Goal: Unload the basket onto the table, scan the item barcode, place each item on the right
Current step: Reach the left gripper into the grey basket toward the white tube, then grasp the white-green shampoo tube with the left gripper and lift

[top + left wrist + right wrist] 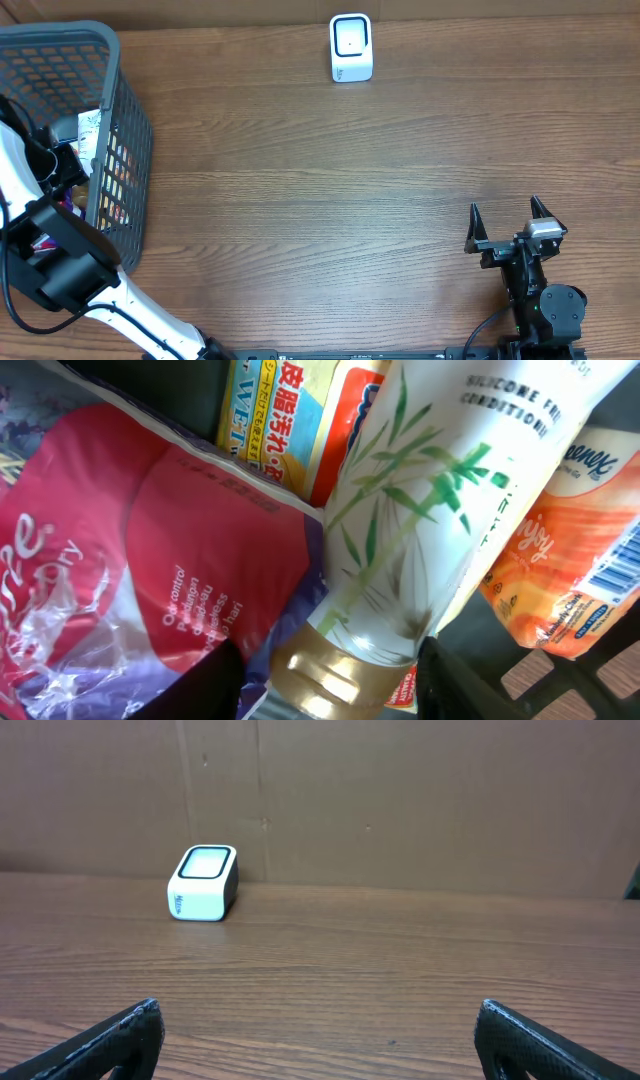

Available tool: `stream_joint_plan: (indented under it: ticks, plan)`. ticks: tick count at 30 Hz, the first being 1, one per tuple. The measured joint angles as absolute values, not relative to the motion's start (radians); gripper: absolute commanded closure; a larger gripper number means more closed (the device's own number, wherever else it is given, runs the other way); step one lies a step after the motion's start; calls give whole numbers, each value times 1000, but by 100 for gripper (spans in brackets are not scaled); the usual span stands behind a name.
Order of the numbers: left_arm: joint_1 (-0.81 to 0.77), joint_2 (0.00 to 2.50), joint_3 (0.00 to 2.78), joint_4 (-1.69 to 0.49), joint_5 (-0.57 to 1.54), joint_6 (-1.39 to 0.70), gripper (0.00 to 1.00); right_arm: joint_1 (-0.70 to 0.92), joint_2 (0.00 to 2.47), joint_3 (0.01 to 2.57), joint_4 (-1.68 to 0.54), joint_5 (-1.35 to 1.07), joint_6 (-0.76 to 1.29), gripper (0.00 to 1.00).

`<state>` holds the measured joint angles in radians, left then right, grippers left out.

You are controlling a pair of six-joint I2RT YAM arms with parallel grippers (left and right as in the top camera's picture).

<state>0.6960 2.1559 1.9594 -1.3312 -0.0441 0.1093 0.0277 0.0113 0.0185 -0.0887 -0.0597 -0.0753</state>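
Closest to my left wrist camera, the left fingers are showing as two dark, matte prongs at 7 and 5 o'clock of the view. They are standing either side of the gold cap of a conditioner bottle. I cannot tell whether they are pinching it or just flanking it.

The bottle is lying tilted inside the basket, its cap pointing toward 7 o'clock and its body running up toward 1 o'clock. It is a smooth, glossy white cylinder printed with green bamboo leaves and grey lettering, and its cap is a ribbed metallic gold.

A soft red pack in crinkled, shiny film is pressing against the bottle at 9 o'clock. A yellow pack with red and blue print is sitting behind it at 11 o'clock. An orange pack with a barcode on a white patch is lying at 3 o'clock.

The basket is a grey plastic lattice with a rolled rim, and it is sitting at 9 o'clock of the bench.

At 4 o'clock, the right fingers are hovering spread wide, gripping nothing, over the brown wood-grain surface.

Farthest off, at 12 o'clock, the scanner is standing alone. It is a small rounded white block with a dark-framed window, and it is sitting in front of a flat cardboard wall.
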Motion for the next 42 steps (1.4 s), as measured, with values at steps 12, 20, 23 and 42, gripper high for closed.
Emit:
stream_joint_plan:
  ticks: [12, 20, 23, 42]
  plan:
    - [675, 2156, 2043, -1172, 117, 119, 23, 28, 11, 19, -89, -60, -75, 0]
    - [613, 2156, 1951, -1118, 111, 138, 32, 28, 11, 19, -89, -60, -75, 0]
    - [617, 2156, 1940, -1125, 46, 138, 39, 28, 11, 19, -89, -60, -75, 0]
    - [623, 2149, 1848, -1091, 1, 134, 96, 28, 11, 19, -89, -60, -75, 0]
